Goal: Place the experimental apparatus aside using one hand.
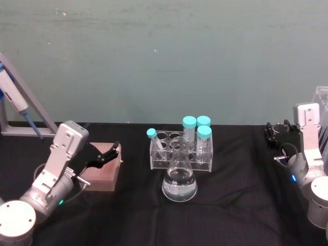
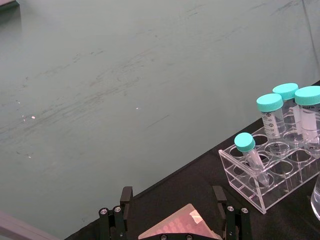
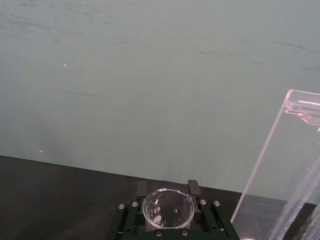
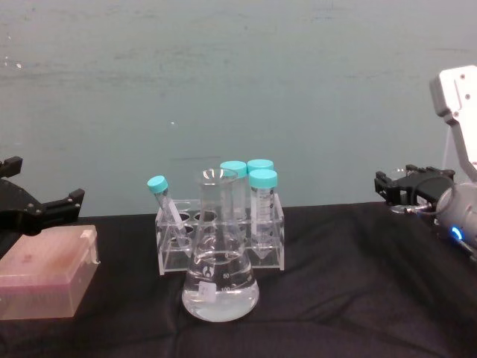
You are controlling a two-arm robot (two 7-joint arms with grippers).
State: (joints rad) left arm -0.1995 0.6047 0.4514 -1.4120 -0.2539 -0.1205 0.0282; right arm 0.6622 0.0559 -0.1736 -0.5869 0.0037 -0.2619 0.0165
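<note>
The small glass beaker [image 3: 168, 209] sits upright, clamped in your right pincer [image 3: 168, 187], well to the right of the conical flask [image 1: 179, 182] and above the tabletop [image 1: 246, 205]. The tall acrylic stand [image 3: 280, 165] is farther right still, close by. Your left pincer [image 1: 111, 154] hangs apart over the pink box [image 1: 102, 171], left of the flask.

Sparse print, none of it clearly legible

The conical flask [image 4: 220, 294], toward the middle of the bench [image 4: 358, 283], carries white graduation marks with small figures beside them, too faint to read for certain. The teal-capped tubes [image 2: 270, 119] in the clear rack [image 2: 260, 187] just behind it bear dark printed lettering and scale lines, too small to make out.
</note>
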